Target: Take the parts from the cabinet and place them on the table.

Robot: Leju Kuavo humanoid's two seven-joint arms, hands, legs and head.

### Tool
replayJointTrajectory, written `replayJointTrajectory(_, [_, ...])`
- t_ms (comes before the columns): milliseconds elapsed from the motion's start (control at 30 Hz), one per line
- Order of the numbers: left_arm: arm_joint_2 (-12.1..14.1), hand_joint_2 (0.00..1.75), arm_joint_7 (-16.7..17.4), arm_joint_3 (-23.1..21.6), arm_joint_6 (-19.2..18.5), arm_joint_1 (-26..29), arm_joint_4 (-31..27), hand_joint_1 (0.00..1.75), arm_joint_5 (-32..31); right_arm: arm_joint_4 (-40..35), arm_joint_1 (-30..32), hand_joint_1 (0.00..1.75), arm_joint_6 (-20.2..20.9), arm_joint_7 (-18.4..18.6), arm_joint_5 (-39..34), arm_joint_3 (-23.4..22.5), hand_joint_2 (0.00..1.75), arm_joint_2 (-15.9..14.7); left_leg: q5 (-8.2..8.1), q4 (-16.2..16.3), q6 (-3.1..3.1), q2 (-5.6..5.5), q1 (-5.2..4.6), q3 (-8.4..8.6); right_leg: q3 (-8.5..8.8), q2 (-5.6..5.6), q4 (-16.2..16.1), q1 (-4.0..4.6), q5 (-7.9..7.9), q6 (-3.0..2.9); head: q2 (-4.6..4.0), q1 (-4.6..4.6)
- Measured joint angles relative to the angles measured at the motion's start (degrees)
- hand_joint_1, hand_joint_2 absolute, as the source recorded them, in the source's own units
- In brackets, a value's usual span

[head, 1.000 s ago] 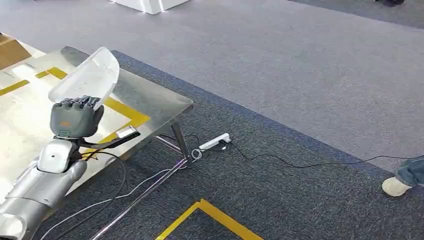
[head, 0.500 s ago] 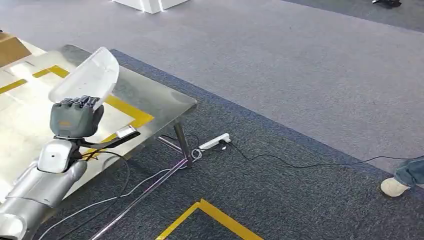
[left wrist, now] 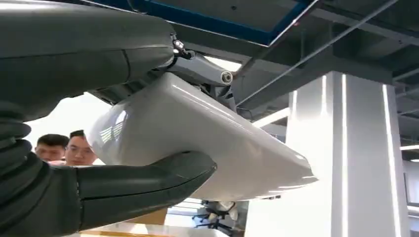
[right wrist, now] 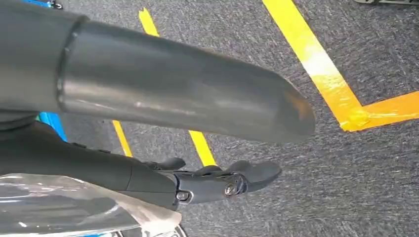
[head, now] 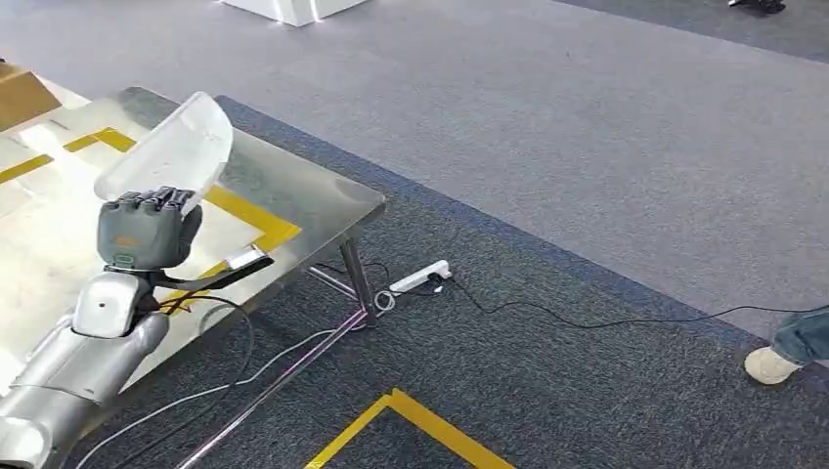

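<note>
— What do we hold, nearest us?
— Our left hand (head: 145,231) grips the white curved plastic shell part (head: 171,147), raised over the shiny steel surface (head: 293,195) with yellow tape.
— Our right hand (right wrist: 217,180)?
— Fingers extended above dark carpet, holding nothing.
— Farther off?
— A white power strip (head: 420,277) on the floor.

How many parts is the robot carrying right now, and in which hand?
1. The white part is gripped in the left hand, held above the steel table. The right hand hangs over the carpet; it's holding nothing.
</note>
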Motion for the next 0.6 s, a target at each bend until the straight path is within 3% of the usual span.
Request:
replayJointTrajectory(333, [0.37, 1.75, 0.04, 0.0, 0.0, 0.03, -0.02, 1.75, -0.2, 0.0, 0.03, 0.0, -0.02, -0.02, -0.24, 0.0, 0.0, 0.0, -0.05, 0.13, 0.07, 0.0, -0.08, -0.02, 0.04, 0.0, -0.13, -0.08, 0.04, 0.06, 0.0, 0.0])
replayJointTrajectory(500, [0.57, 1.75, 0.07, 0.02, 0.0, 0.06, -0.02, 1.75, 0.02, 0.0, 0.14, 0.0, 0.0, -0.02, -0.33, 0.0, 0.0, 0.0, -0.22, 0.36, 0.85, 0.02, -0.49, 0.0, 0.14, 0.15, -0.36, -0.52, 0.04, 0.89, 0.0, -0.02])
replayJointTrajectory(567, [0.61, 1.75, 0.07, 0.04, 0.0, 0.05, -0.29, 1.75, 0.02, 0.0, 0.14, 0.0, 0.0, -0.02, -0.33, 0.0, 0.0, 0.0, 0.24, -0.8, 1.55, 0.3, -0.48, 0.48, 0.47, 0.48, -1.03, -0.47, 0.21, 1.47, 0.0, -0.02])
replayJointTrajectory(600, [0.59, 1.75, 0.07, 0.04, 0.0, 0.14, -0.44, 1.75, 0.04, 0.02, 0.19, 0.0, -0.02, -0.02, -0.33, 0.0, 0.0, -0.04, 1.12, -1.79, 1.76, 0.9, 0.02, 1.24, 0.14, -0.52, -0.54, -0.43, -0.35, 1.45, 0.0, 0.0])
